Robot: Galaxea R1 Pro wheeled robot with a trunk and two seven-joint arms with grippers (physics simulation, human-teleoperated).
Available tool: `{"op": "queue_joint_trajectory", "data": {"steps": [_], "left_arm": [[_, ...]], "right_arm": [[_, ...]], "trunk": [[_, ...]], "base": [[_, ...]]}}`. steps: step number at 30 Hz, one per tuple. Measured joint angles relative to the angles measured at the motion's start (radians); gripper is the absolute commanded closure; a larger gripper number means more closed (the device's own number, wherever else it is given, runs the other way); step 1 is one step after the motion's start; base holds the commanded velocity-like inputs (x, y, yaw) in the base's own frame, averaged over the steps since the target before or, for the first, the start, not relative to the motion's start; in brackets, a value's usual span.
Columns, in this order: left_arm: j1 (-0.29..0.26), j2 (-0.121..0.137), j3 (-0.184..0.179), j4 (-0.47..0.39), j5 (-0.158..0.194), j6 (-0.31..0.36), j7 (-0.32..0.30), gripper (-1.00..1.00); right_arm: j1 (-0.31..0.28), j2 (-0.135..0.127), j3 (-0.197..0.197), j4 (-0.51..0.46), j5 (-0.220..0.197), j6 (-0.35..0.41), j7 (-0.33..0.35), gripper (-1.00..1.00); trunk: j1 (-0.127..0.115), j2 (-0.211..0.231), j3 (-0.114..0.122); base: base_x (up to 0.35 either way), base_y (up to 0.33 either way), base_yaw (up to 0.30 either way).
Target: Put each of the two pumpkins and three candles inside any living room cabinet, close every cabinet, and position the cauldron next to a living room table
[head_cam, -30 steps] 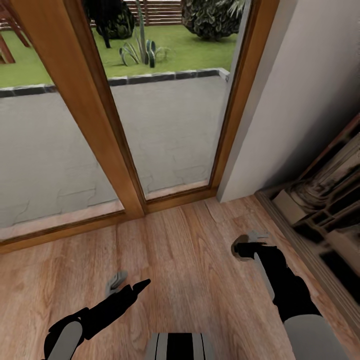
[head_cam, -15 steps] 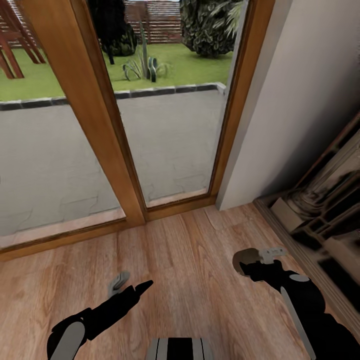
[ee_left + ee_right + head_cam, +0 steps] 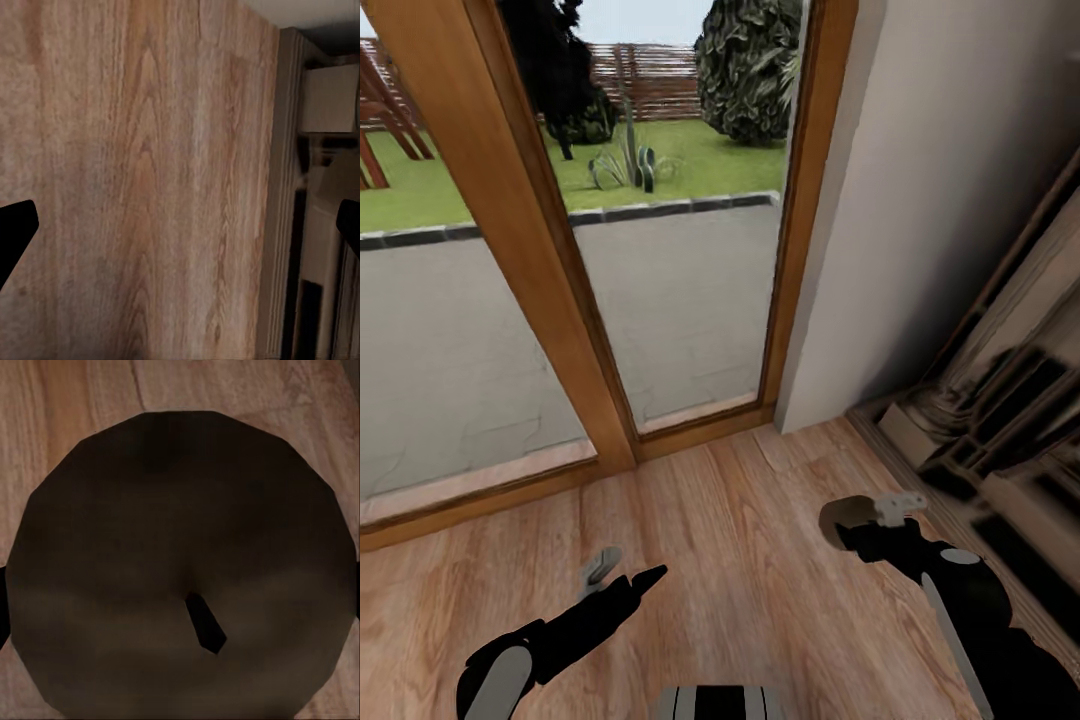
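Right claw: clamped on a candle, seen in the head view as a stubby brownish-beige cylinder at the claw's tip, carried above the floor; in the right wrist view, candle seen end-on between the two fingers, broad faceted round face in shadow, small dark wick just off centre, dark fingertips just touching its two opposite sides.

Left claw: spread wide, nothing between the fingers; in the head view one black finger and a pale grey wrist part beside it; in the left wrist view, black fingertips at the two opposite edges with bare boards between them.

Wooden floor: warm brown planks, under both claws.

Glazed door: ahead of both claws, honey-coloured timber frame, one thick post ahead of the left claw; paved terrace, lawn and shrubs beyond the glass.

White wall: ahead of the right claw, meeting the door frame at a corner.

Stone-and-brick fireplace: just beyond the right claw on its outer side, pale blocks with dark gaps, blurred; also in the left wrist view past the floor's edge.

Robot trunk: grey and black, behind and between the two arms.
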State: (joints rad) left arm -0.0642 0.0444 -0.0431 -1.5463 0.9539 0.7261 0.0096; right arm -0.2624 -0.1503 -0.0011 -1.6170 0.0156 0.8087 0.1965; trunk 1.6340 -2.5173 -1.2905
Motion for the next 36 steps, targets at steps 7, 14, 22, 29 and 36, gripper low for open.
{"op": "queue_joint_trajectory", "data": {"steps": [7, 14, 22, 29, 36], "left_arm": [[-0.001, 0.001, 0.000, 0.025, -0.001, -0.030, 0.001, -1.00], [-0.002, 0.001, -0.015, 0.029, -0.001, -0.038, 0.001, -1.00], [-0.004, 0.000, -0.019, 0.049, 0.000, -0.039, 0.001, -1.00], [-0.005, 0.000, -0.019, 0.052, 0.000, -0.042, 0.001, -1.00], [-0.005, -0.002, -0.019, 0.053, -0.001, -0.044, 0.002, -1.00]], "right_arm": [[0.000, -0.072, -0.098, -0.001, 0.000, 0.004, 0.372, 1.00], [-0.009, -0.078, -0.161, -0.001, 0.002, 0.001, 0.439, 1.00], [-0.016, -0.078, -0.165, -0.001, 0.003, 0.001, 0.441, 1.00], [-0.017, -0.078, -0.164, -0.001, 0.004, -0.001, 0.443, 1.00], [-0.015, -0.069, -0.164, -0.001, 0.003, -0.006, 0.443, 1.00]], "trunk": [[-0.003, 0.002, 0.028], [-0.006, 0.003, 0.059], [-0.010, 0.005, 0.097], [-0.013, 0.007, 0.130], [-0.016, 0.008, 0.164]], "base": [[0.000, 0.000, -0.059], [0.000, 0.000, -0.245], [0.000, 0.000, -0.283], [0.000, 0.000, -0.284], [0.000, 0.000, -0.274]]}}
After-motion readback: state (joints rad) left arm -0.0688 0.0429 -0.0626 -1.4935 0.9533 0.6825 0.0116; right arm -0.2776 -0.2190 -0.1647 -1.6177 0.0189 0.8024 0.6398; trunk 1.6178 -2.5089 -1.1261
